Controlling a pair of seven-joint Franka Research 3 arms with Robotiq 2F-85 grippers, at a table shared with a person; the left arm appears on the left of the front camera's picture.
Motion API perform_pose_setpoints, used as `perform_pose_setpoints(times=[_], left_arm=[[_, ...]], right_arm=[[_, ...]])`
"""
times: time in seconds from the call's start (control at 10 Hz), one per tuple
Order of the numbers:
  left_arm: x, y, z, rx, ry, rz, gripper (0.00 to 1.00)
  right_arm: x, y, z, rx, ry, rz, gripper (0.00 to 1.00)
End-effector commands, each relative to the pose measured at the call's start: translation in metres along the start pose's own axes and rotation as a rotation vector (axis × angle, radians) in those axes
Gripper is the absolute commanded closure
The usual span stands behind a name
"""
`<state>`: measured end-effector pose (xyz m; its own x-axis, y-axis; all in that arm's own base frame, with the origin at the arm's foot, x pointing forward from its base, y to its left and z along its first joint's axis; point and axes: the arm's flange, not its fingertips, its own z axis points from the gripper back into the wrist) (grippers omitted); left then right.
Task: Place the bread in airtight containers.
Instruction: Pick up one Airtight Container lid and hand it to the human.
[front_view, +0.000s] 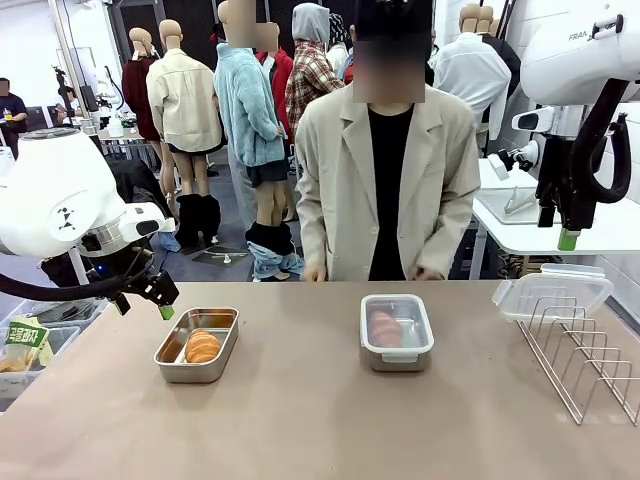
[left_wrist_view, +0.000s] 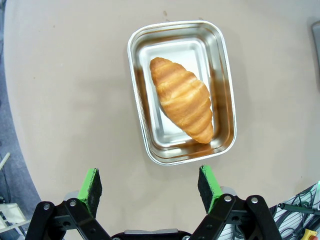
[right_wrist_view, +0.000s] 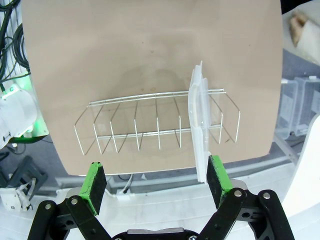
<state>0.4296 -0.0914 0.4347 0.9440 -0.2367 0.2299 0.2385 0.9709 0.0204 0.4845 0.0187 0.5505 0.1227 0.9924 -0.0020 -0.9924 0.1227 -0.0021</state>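
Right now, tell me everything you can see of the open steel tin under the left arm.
The open tin is a small rectangular container of shiny stainless steel with rounded corners and a rolled rim. It sits flat on the tan table, with no lid on it. One golden-brown ridged bread roll lies diagonally on its floor, and the walls mirror its colour. The left end effector is open, above the tin's near edge and touching nothing. The lidded tin stands apart, toward the robot's right.
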Motion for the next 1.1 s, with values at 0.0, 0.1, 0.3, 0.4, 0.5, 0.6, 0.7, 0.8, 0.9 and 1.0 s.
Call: perform_pose_setpoints(times=[0.0, 0.1, 0.3, 0.4, 0.5, 0.6, 0.7, 0.8, 0.9, 1.0], left_arm=[[0.0007, -0.0006, 0.0001, 0.007, -0.009, 0.016, 0.0], [0.0007, -0.0006, 0.0001, 0.007, -0.009, 0.016, 0.0], [0.0007, -0.0006, 0.0001, 0.007, -0.009, 0.016, 0.0], [0.0007, -0.0006, 0.0001, 0.007, -0.009, 0.016, 0.0], [0.0007, -0.0006, 0.0001, 0.007, -0.009, 0.016, 0.0], [0.0007, -0.0006, 0.0001, 0.007, -0.009, 0.016, 0.0], [0.0007, -0.0006, 0.0001, 0.007, -0.009, 0.016, 0.0], [0.0007, -0.0006, 0.0001, 0.007, -0.009, 0.016, 0.0], [0.0007, -0.0006, 0.0001, 0.007, -0.009, 0.016, 0.0], [0.0007, -0.0006, 0.0001, 0.007, -0.009, 0.016, 0.0]], right_arm=[[-0.0006, -0.0018, 0.0024, 0.01, 0.014, 0.0, 0.0], [-0.0006, -0.0018, 0.0024, 0.01, 0.014, 0.0, 0.0], [0.0, 0.0, 0.0, 0.0, 0.0, 0.0, 0.0], [0.0011, -0.0019, -0.0034, 0.006, 0.018, -0.011, 0.0], [0.0, 0.0, 0.0, 0.0, 0.0, 0.0, 0.0], [0.0, 0.0, 0.0, 0.0, 0.0, 0.0, 0.0], [0.0, 0.0, 0.0, 0.0, 0.0, 0.0, 0.0], [0.0, 0.0, 0.0, 0.0, 0.0, 0.0, 0.0], [0.0, 0.0, 0.0, 0.0, 0.0, 0.0, 0.0], [0.0, 0.0, 0.0, 0.0, 0.0, 0.0, 0.0]])
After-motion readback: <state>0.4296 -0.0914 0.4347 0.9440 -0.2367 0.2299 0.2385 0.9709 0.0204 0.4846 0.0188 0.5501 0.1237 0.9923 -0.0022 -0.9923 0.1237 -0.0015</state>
